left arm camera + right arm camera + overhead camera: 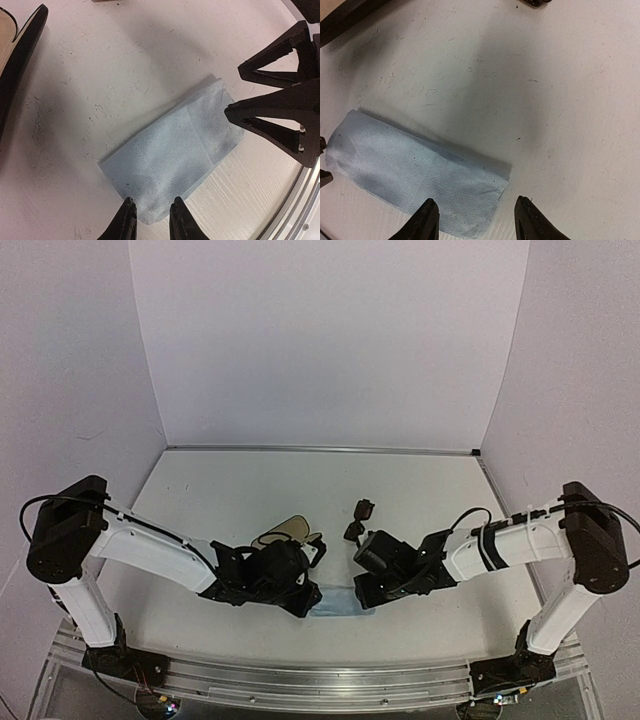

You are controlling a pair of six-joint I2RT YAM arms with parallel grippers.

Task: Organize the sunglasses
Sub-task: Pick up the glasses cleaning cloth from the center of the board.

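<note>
The sunglasses (360, 520), small, dark and folded, lie on the table beyond the right gripper; only a dark sliver shows at the top edge of the right wrist view (535, 2). The light blue cloth (175, 155) lies folded into a flat strip between both grippers, also in the right wrist view (415, 175) and the top view (340, 604). My left gripper (152, 207) is open, its tips straddling the cloth's near corner. My right gripper (477, 215) is half open over the cloth's other end. Neither holds anything.
The black oval case (285, 532) with tan lining lies open behind the left gripper; it also shows in the left wrist view (20, 50). The right gripper's fingers (280, 115) show close at the right of the left wrist view. A metal rail (320, 675) runs along the table's near edge.
</note>
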